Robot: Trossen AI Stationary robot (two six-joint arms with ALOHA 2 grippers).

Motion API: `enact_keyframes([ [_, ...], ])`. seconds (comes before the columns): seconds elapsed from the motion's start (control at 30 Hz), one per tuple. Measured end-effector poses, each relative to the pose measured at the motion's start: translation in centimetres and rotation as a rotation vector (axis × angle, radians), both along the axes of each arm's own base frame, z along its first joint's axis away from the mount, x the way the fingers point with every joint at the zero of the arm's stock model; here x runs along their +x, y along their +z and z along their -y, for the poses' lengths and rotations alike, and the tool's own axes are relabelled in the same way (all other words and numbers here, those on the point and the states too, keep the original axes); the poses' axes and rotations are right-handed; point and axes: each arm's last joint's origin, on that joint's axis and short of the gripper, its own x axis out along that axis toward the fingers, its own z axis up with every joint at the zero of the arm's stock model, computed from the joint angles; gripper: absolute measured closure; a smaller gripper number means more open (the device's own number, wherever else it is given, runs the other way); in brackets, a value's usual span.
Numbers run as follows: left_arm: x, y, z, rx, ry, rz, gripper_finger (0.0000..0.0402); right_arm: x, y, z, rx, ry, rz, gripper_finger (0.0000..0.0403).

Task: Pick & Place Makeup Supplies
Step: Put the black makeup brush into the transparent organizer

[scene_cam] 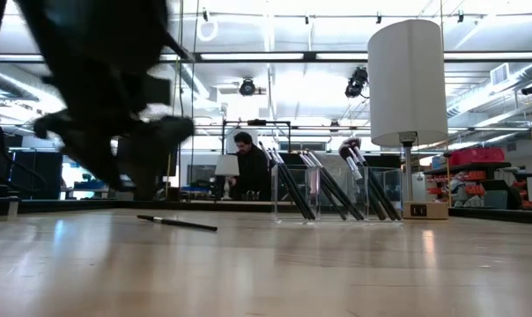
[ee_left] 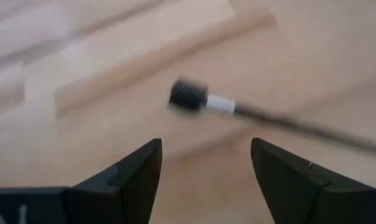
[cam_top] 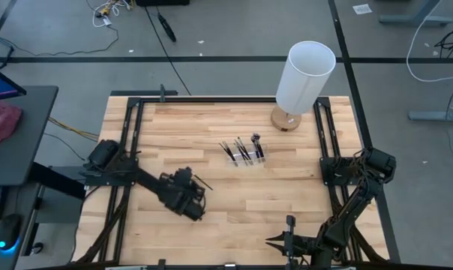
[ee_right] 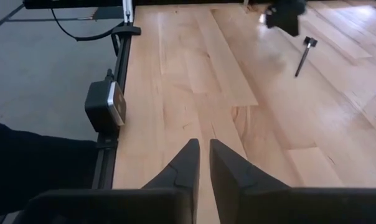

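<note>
1. The left gripper (cam_top: 195,211) hangs over the left-middle of the wooden counter (cam_top: 234,202); its fingers (ee_left: 133,176) are spread wide with nothing between them.
2. Just beyond those fingers one makeup brush (ee_left: 250,111) lies flat on the counter, its black bristle head and silver ferrule at one end and its thin dark handle running away from them. In the low view the same brush (scene_cam: 177,223) lies alone on the wood, apart from the holder.
3. The other makeup brushes (cam_top: 244,148) stand leaning in a clear plastic holder (cam_top: 245,157) near the counter's middle, just short of the white cylinder lamp (cam_top: 304,79) on its round wooden base.
4. The right gripper (cam_top: 275,241) waits at the counter's near edge, right of centre; its fingers (ee_right: 183,165) are pressed almost together and empty.
5. A person (scene_cam: 248,165) sits in the room behind the counter.
</note>
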Motion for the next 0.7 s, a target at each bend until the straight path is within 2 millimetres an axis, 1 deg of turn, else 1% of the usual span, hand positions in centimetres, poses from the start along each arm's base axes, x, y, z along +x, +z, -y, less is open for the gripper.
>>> enact_keyframes([
  [0.07,-0.7,0.2,0.9,-0.014,0.016,0.023,0.015,0.1,0.0,0.0,0.0,0.0,0.002,0.0362],
  [0.13,-1.0,0.2,1.7,0.013,0.047,0.109,0.015,0.2,0.0,0.1,-0.005,0.001,0.003,0.0362],
  [0.2,-0.9,-0.1,2.3,0.03,0.06,0.197,0.015,0.3,0.1,0.1,-0.01,0.004,0.006,0.0362],
  [0.3,-0.2,-1.1,2.5,0.052,0.083,0.284,0.015,0.5,0.2,0.1,-0.017,0.006,0.012,0.0362],
  [0.37,0.7,-2.0,2.2,0.051,0.098,0.314,0.015,0.7,0.2,0.2,-0.02,0.006,0.013,0.0362],
  [0.43,1.2,-2.8,1.5,0.058,0.112,0.289,0.015,0.7,0.2,0.2,-0.021,0.006,0.014,0.0362],
  [0.6,2.0,-4.3,-0.1,0.082,0.183,0.254,0.015,0.7,0.2,0.2,-0.018,0.005,0.014,0.0362],
  [0.7,2.3,-5.1,-0.7,0.112,0.204,0.252,0.015,0.6,0.2,0.1,-0.018,0.006,0.014,0.0362],
])
